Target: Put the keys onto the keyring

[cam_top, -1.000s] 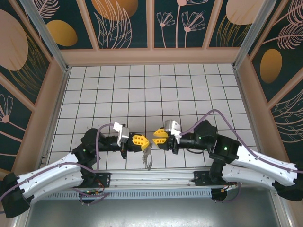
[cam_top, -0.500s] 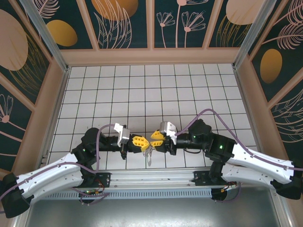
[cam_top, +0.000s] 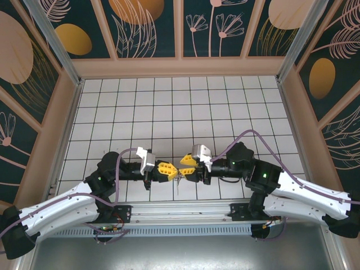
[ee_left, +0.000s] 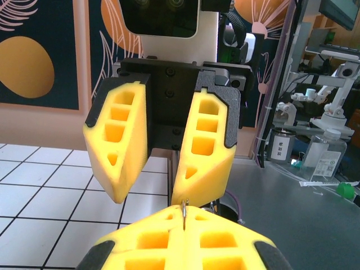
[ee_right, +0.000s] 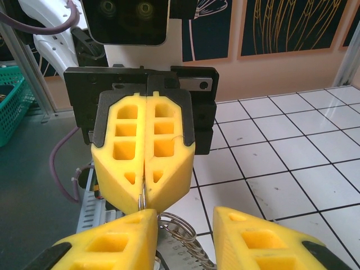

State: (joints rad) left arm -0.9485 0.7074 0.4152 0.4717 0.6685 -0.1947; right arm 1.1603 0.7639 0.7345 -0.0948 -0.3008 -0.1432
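The keyring hangs in the air just over the near edge of the tiled desk, between the two hands. The left hand has its yellow fingers pressed together on the ring's thin wire. The right hand faces it tip to tip, its fingers partly open and gripping nothing. From above, the ring is a thin dangling sliver, too small to make out.
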